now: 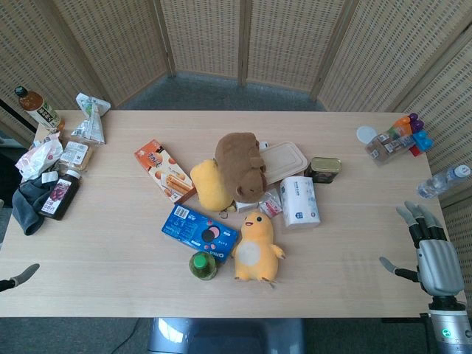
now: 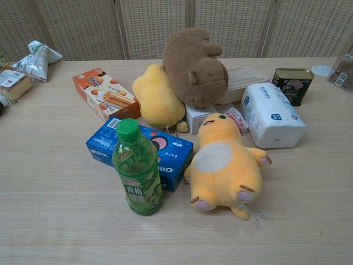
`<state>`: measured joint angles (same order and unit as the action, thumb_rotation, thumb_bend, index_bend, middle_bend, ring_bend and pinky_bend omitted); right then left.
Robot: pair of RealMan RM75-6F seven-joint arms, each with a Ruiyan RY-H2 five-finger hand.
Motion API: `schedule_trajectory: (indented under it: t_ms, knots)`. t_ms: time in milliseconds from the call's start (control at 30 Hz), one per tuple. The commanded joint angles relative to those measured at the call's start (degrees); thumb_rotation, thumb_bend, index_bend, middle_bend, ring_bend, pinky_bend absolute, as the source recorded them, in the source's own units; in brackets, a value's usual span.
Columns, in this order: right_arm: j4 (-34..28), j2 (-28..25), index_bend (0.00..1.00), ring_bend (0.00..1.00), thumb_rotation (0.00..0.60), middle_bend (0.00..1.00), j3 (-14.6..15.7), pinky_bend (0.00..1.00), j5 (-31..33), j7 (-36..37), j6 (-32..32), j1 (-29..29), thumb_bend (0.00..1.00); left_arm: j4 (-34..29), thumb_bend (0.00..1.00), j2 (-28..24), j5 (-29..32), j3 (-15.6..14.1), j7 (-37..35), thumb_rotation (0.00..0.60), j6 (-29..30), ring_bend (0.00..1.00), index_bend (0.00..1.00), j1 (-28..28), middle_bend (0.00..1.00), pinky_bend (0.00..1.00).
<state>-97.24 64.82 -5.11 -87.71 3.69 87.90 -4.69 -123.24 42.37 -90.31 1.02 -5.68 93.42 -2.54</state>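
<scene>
My right hand (image 1: pixel 431 249) hovers at the table's right edge, fingers spread and holding nothing. Of my left hand (image 1: pixel 20 276) only a fingertip shows at the left edge, near the front. Neither hand appears in the chest view. Mid-table lies a pile: a yellow plush duck (image 1: pixel 256 247) (image 2: pixel 226 165), a green bottle (image 1: pixel 203 265) (image 2: pixel 136 168), a blue Oreo box (image 1: pixel 199 228) (image 2: pixel 143 149), a brown plush (image 1: pixel 240 162) (image 2: pixel 196 66), a yellow plush (image 1: pixel 210 184) (image 2: pixel 159 99), an orange biscuit box (image 1: pixel 164 170) (image 2: pixel 105 93) and a tissue pack (image 1: pixel 300 201) (image 2: pixel 272 114).
A clear lidded container (image 1: pixel 284 161) and a tin can (image 1: pixel 323 169) (image 2: pixel 292 84) lie behind the pile. Snack packets (image 1: pixel 88 118), a dark bottle (image 1: pixel 60 195), a tea bottle (image 1: pixel 37 107) and a grey cloth (image 1: pixel 26 203) crowd the left side. A clear package, a colourful toy-like item and a water bottle (image 1: pixel 442 181) lie right.
</scene>
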Motion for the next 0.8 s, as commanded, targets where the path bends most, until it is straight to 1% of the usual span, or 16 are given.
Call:
schedule_trajectory:
  t_ms: [33,200,333,467,600,700,800]
  knots:
    - [0.0,0.0,0.11,0.00,0.600,0.00,0.0,0.00,0.0,0.0,0.0,0.0,0.00,0.0,0.00,0.1,0.0,0.0,0.2,0.600,-0.1,0.00,0.00,0.0,0.00,0.00]
    - [-0.1,0.1,0.11,0.00,0.600,0.00,0.0,0.00,-0.1,0.0,-0.1,0.0,0.00,0.5,0.00,0.5,0.2,-0.3,0.9,0.600,-1.0,0.00,0.00,0.3,0.00,0.00]
    - [-0.3,0.1,0.11,0.00,0.600,0.00,-0.1,0.00,-0.2,0.0,0.2,0.0,0.00,2.0,0.00,0.9,0.3,-1.1,2.4,0.600,-4.1,0.00,0.00,1.3,0.00,0.00]
    - [-0.3,-0.2,0.11,0.00,0.600,0.00,-0.2,0.00,0.0,0.3,0.1,0.1,0.00,2.9,0.00,1.7,0.6,-1.7,3.2,0.600,-8.6,0.00,0.00,3.2,0.00,0.00]
    - [-0.2,-0.5,0.11,0.00,0.600,0.00,-0.2,0.00,0.3,0.8,0.1,0.2,0.00,5.7,0.00,2.1,-0.5,-1.9,3.2,0.600,-12.9,0.00,0.00,5.9,0.00,0.00]
    - [-0.2,-0.4,0.11,0.00,0.600,0.00,-0.3,0.00,0.3,0.7,0.0,0.1,0.00,8.1,0.00,1.6,-1.6,-2.3,0.1,0.600,-18.7,0.00,0.00,9.2,0.00,0.00]
    - [-0.4,-0.3,0.11,0.00,0.600,0.00,-0.2,0.00,0.0,0.4,0.1,0.1,0.00,10.2,0.00,2.1,-2.9,-2.0,-3.3,0.600,-23.6,0.00,0.00,12.9,0.00,0.00]
